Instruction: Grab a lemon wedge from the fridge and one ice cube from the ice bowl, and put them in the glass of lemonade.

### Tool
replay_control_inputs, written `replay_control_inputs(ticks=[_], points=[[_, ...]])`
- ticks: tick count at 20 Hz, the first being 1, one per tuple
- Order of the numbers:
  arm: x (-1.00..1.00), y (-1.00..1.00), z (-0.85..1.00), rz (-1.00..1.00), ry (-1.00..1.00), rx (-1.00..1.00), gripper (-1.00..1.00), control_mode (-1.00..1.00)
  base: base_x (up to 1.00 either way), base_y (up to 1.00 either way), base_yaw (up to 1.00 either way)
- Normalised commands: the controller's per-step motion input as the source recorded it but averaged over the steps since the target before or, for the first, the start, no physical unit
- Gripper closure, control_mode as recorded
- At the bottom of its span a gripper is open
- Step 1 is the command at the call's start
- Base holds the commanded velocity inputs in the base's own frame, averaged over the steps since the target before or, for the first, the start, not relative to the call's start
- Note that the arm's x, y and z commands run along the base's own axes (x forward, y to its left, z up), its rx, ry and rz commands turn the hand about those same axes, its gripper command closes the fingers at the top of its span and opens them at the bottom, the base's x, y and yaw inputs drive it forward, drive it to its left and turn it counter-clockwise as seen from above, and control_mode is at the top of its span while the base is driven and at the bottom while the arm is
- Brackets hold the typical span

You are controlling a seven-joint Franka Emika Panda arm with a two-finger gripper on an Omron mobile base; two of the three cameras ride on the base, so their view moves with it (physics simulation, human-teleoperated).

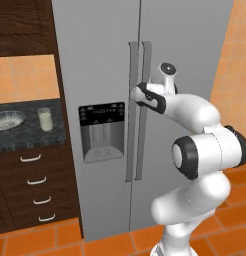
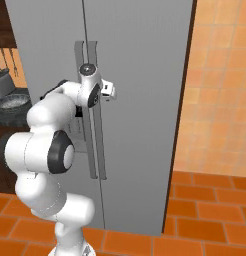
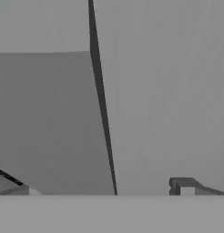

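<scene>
Against the fridge (image 1: 100, 75), at the height of its two long vertical handles (image 1: 139, 110), the white arm (image 1: 195, 150) reaches forward with its gripper (image 2: 111, 91) up close to the door. The jaws stand released, spread wide, with nothing between them; in the hand view two fingertips show low against the grey door face, beside the dark seam between the doors. Both fridge doors are shut. Left of the fridge, on the dark counter (image 1: 30, 140), the glass of lemonade (image 1: 44, 119) stands upright just beside the ice bowl (image 1: 8, 120), the bowl farther from the fridge. Below the counter are dark wooden drawers (image 1: 37, 187).
</scene>
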Motion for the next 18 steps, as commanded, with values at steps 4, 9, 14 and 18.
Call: replay_control_inputs(ticks=[4,9,14,18], points=[[0.32,0.00,-0.10,0.00,-0.01,0.00,-1.00,-1.00,0.00,0.00,0.00],[0.29,0.00,-0.21,0.00,-0.07,0.00,-1.00,-1.00,0.00,0.00,0.00],[0.24,0.04,-0.29,0.00,-0.16,0.00,-1.00,-1.00,0.00,0.00,0.00],[0.11,0.01,0.00,0.00,0.00,0.00,-1.00,-1.00,0.00,0.00,0.00]])
